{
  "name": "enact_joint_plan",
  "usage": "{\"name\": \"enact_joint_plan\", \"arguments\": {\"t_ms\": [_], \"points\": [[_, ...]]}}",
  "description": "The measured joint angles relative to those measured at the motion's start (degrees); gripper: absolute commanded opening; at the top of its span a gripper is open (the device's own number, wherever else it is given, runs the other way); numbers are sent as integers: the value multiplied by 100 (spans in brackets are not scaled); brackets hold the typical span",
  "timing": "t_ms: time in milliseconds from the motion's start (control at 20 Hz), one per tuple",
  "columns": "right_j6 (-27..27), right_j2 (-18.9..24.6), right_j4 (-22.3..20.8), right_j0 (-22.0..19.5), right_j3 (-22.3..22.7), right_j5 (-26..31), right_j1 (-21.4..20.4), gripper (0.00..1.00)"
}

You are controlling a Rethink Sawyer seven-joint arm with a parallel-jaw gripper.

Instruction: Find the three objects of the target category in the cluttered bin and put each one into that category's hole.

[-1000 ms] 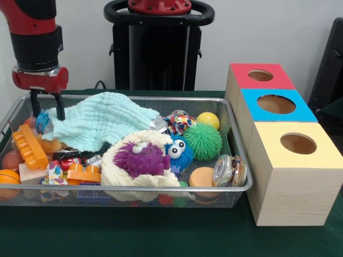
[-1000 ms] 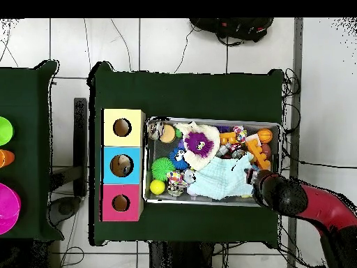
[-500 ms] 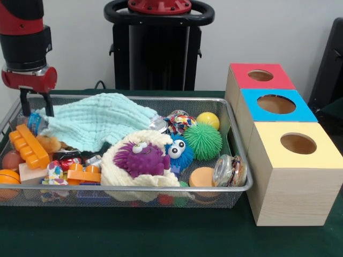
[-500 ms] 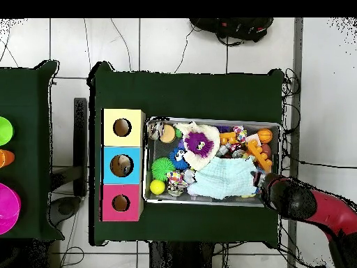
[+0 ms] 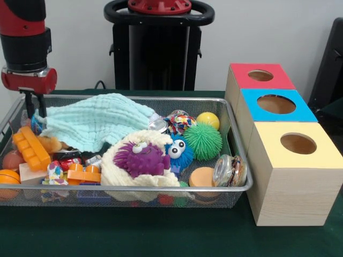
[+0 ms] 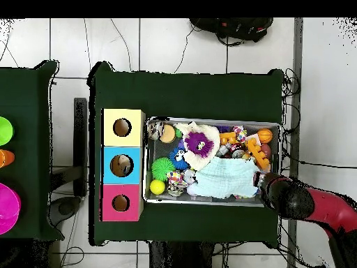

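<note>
One corner of the pale green cloth (image 5: 94, 120) sits between my gripper's closing fingers, at the wire bin's (image 5: 134, 188) far edge.

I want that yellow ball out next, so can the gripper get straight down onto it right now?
Not yet. The yellow ball lies uncovered by the bin's far rim, nothing on top. The gripper hangs at the opposite end, so it must cross first.
</note>
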Motion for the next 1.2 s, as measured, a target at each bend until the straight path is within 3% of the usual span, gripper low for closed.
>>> {"name": "enact_joint_plan", "arguments": {"t_ms": [850,1200], "points": [[0,24,-20,60,-71,-12,16,0],[0,-97,-29,498,-240,14,13,0]]}}
